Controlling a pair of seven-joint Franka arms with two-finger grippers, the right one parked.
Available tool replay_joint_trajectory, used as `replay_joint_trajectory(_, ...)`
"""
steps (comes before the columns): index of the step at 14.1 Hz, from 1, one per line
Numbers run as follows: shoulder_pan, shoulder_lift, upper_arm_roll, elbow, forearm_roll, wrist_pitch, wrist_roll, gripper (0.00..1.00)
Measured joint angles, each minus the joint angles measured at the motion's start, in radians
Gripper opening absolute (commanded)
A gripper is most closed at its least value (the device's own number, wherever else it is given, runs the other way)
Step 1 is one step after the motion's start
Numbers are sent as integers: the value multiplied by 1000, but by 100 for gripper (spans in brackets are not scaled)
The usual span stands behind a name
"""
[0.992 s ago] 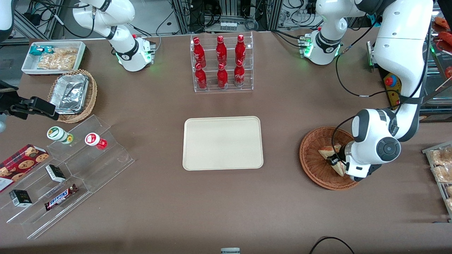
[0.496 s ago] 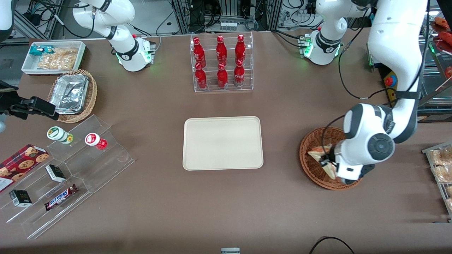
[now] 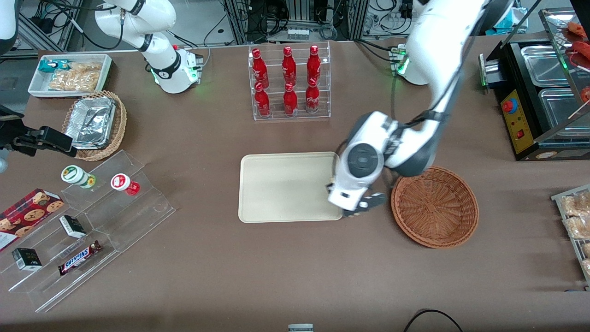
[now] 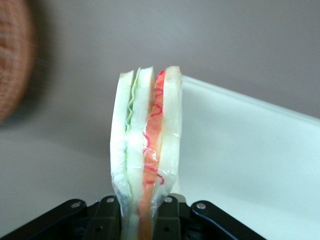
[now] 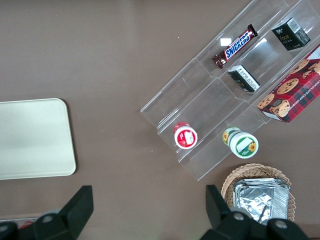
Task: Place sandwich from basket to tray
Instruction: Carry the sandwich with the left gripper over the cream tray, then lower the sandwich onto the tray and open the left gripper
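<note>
The sandwich, a wrapped wedge of pale bread with green and pink-red layers, stands upright between the fingers of my left gripper, which is shut on its lower end. In the front view the gripper hangs over the edge of the cream tray that lies closest to the basket, and the hand hides the sandwich. The tray shows just beneath the sandwich. The reddish-brown wicker basket sits beside the tray toward the working arm's end, with nothing in it, and shows as a blurred shape, the basket.
A clear rack of red bottles stands farther from the camera than the tray. Toward the parked arm's end are a stepped acrylic display, a tan basket with foil trays and a white snack bin. A black appliance stands at the working arm's end.
The gripper has lifted the sandwich out of the basket and carried it sideways to the tray's edge. The basket now holds nothing.
</note>
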Motion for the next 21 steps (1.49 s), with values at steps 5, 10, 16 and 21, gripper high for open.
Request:
replay_joint_trajectory(5, -125, 142, 0, 133, 1, 0, 77, 22)
replay_joint_trajectory(10, -166, 196, -20, 165, 1, 3, 117, 23)
replay_joint_trajectory(16, -183, 236, -22, 170, 1, 50, 182, 38)
replay_joint_trajectory(21, -183, 240, -23, 188, 1, 50, 189, 100)
